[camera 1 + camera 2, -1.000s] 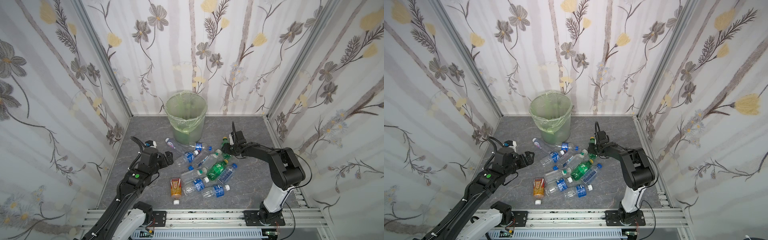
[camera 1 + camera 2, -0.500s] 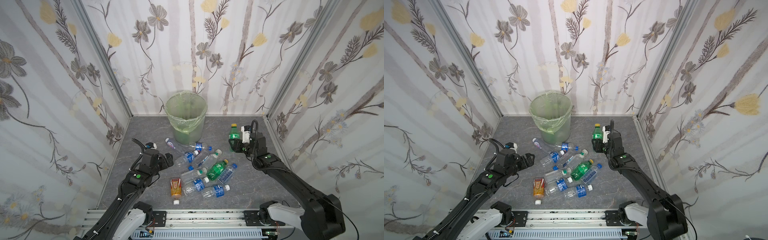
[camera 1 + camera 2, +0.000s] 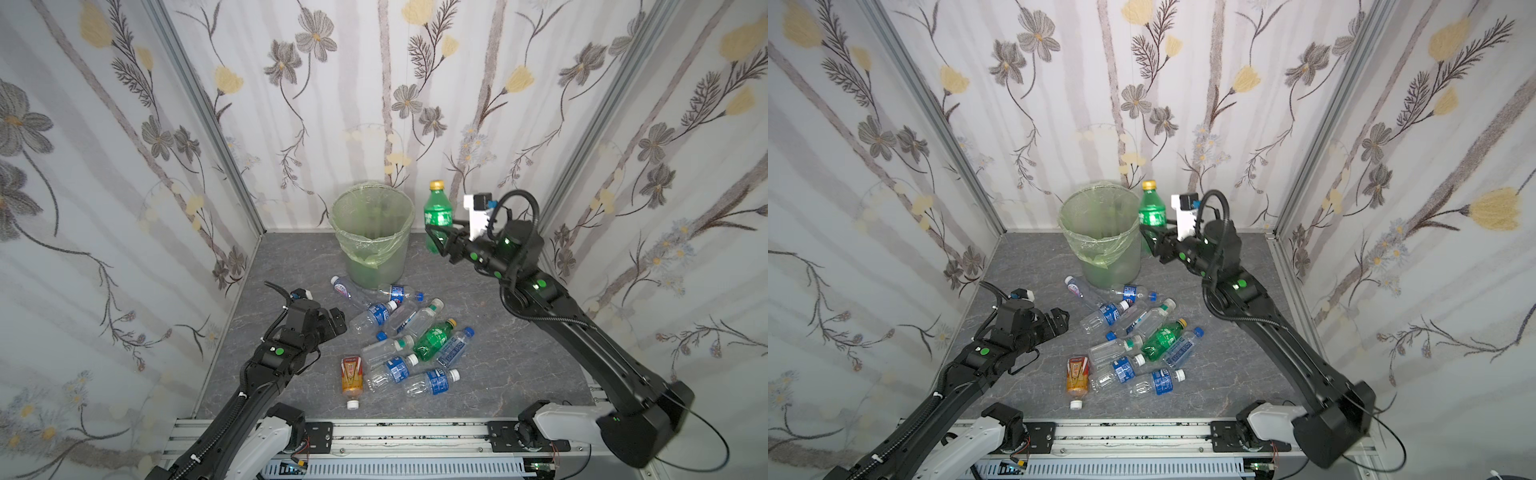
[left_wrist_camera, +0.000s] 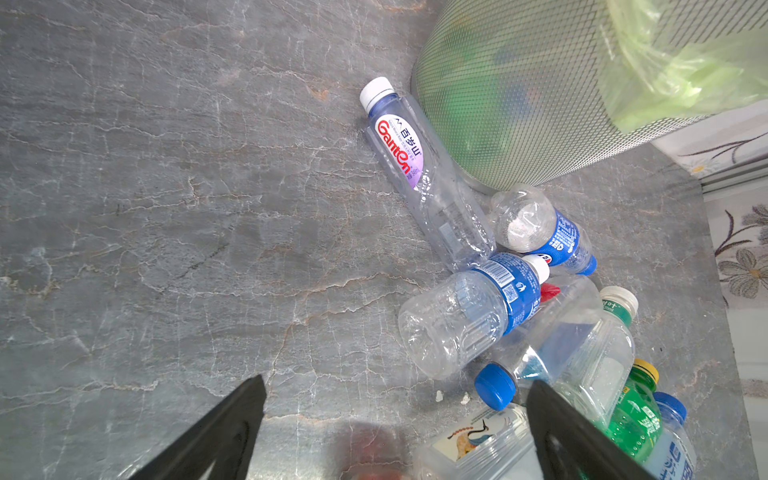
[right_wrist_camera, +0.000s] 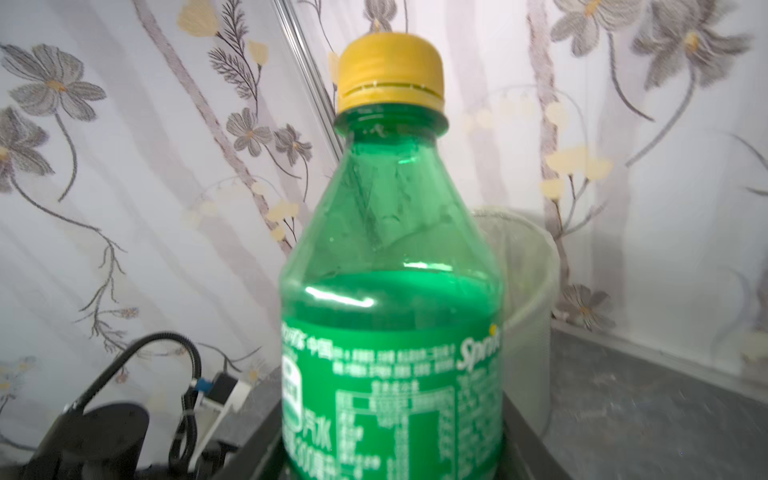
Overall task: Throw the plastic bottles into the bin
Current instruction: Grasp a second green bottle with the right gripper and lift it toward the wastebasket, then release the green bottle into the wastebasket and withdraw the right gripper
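In both top views one bin [image 3: 374, 257] [image 3: 1100, 237] stands at the back of the grey desk [image 3: 519, 353]. As far as I can count, eleven bottles [image 3: 430, 382] lie on their sides in a loose pile at the bin's 6 o'clock. One is a lying green bottle [image 3: 434, 338], one is an amber bottle [image 3: 351, 376] at the pile's 7 o'clock, and nine are clear. A twelfth, the held green bottle [image 3: 437, 216] [image 3: 1151, 212], stands upright with its yellow cap up, raised off the desk just beside the bin's rim at its 3 o'clock. The right gripper [image 3: 434, 237] [image 3: 1148, 240] is clenched on its lower body. The left gripper [image 3: 338, 322] [image 3: 1061, 320] sits low at the pile's 9 o'clock, released and grasping nothing. In the left wrist view its two dark fingers [image 4: 232, 424] stand wide apart over bare desk. Nine bottles show beyond them, one of them only a blurred amber shape. A white-capped clear bottle [image 4: 415, 166] lies against the foot of the mesh-walled bin. In the right wrist view the held green bottle fills the middle, one yellow cap [image 5: 390, 70] on top, with the bin's rim close behind it.
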Motion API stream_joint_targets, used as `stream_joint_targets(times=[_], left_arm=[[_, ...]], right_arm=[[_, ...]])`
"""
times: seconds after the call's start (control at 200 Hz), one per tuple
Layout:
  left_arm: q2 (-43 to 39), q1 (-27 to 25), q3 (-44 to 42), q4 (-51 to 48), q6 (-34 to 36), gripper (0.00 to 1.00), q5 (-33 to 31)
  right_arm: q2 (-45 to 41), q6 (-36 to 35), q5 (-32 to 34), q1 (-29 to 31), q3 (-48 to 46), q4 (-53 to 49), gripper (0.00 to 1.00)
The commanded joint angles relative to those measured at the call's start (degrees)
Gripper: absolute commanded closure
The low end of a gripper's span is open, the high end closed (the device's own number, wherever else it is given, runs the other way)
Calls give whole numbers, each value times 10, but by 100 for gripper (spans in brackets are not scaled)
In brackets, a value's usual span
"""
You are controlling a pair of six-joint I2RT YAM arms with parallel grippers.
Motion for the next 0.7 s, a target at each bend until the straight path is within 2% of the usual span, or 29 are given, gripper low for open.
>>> stream_joint_targets(times=[0.0,0.085,0.165,0.405,0.585,0.695], left_arm=[[9,1,7,10,-9,0,9],[15,1,14,9,-4,0,35],[8,1,14,8,-12,0,50],[-5,-1,-5,-28,-33,2,91],[-13,-36,-10,-47,-71,5,81],[-14,-79,-21,-60,-101,5,54]], right_arm=[[158,3,-17,4,200,-138,31],[273,-1,1,10,381,-266,21],[281,-2,8,11,385,-277,19],[116,-22,22,10,137,-188,16],[-38,-17,45,6,-86,-112,13],[-109,0,58,-4,-187,-87,12]])
